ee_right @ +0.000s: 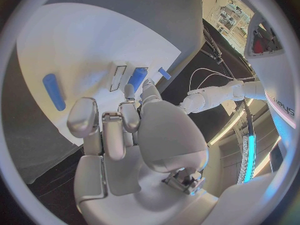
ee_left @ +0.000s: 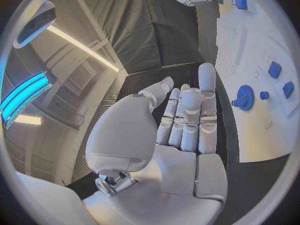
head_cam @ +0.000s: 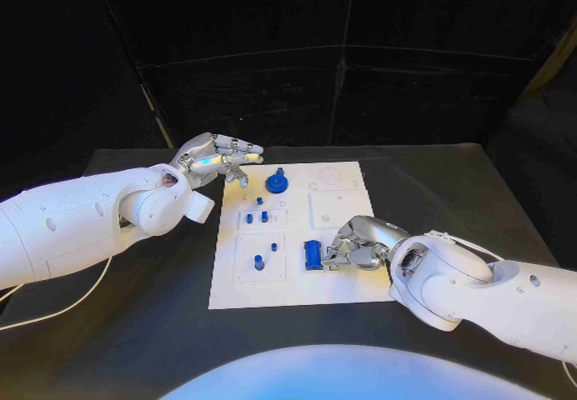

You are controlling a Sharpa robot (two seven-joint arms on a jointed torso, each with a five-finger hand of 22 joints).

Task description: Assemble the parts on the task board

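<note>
Your left hand [head_cam: 220, 158] hovers empty with fingers spread at the white rectangular task board's [head_cam: 343, 287] ten o'clock corner, near the blue round gear [head_cam: 277, 182]. Your right hand [head_cam: 353, 244] is at four o'clock, fingers near the blue oblong block [head_cam: 313, 253]; you cannot tell whether it grasps it.

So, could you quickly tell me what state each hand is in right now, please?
Left hand: open, fingers spread, holding nothing, at the far left corner of the task board.
Right hand: fingers near a blue part; grip cannot be told.
</note>
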